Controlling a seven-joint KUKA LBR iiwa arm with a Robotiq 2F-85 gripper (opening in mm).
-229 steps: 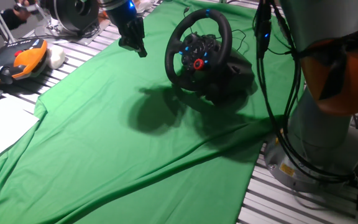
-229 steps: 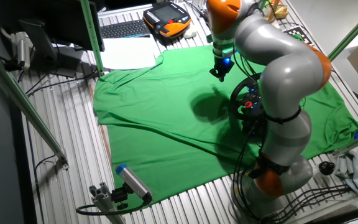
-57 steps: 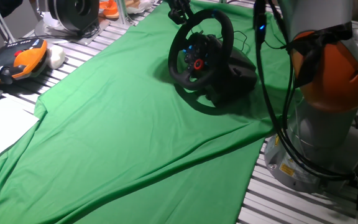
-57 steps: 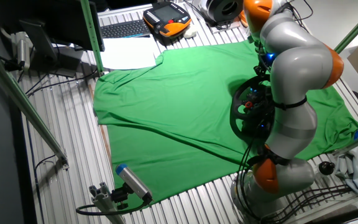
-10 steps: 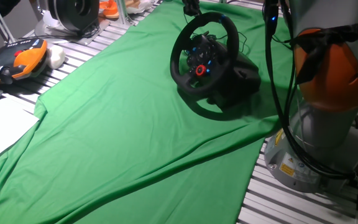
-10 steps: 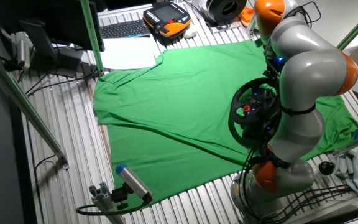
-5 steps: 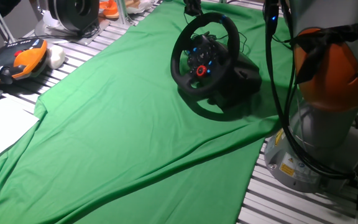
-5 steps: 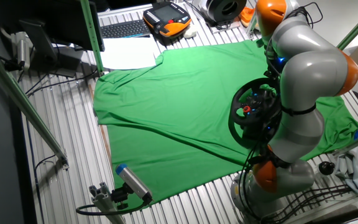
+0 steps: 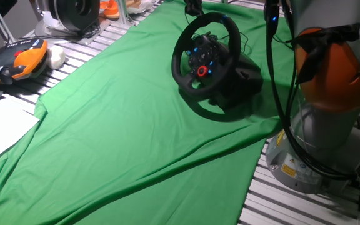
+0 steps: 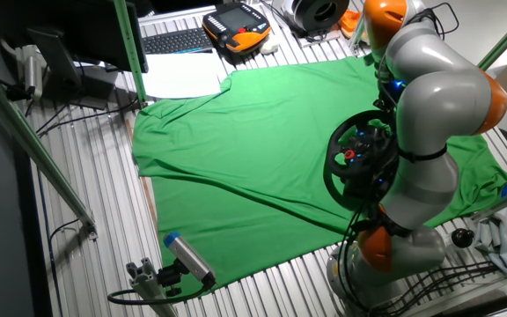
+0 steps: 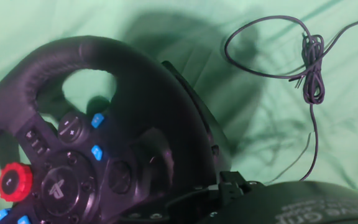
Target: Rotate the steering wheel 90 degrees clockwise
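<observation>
The fingers were barely visible: in one fixed view only a dark tip of the gripper (image 9: 194, 7) showed at the top edge, just above the wheel's rim at about 12 o'clock, and whether they stood apart or together could not be told. The hand view showed none of them. The steering wheel (image 9: 205, 51) sat on its bulky base on the green cloth (image 9: 117, 125) covering the surface, face tilted up and toward the camera, red knob (image 11: 15, 182) low on the hub. A thin cable (image 11: 309, 68) lay coiled behind it.
</observation>
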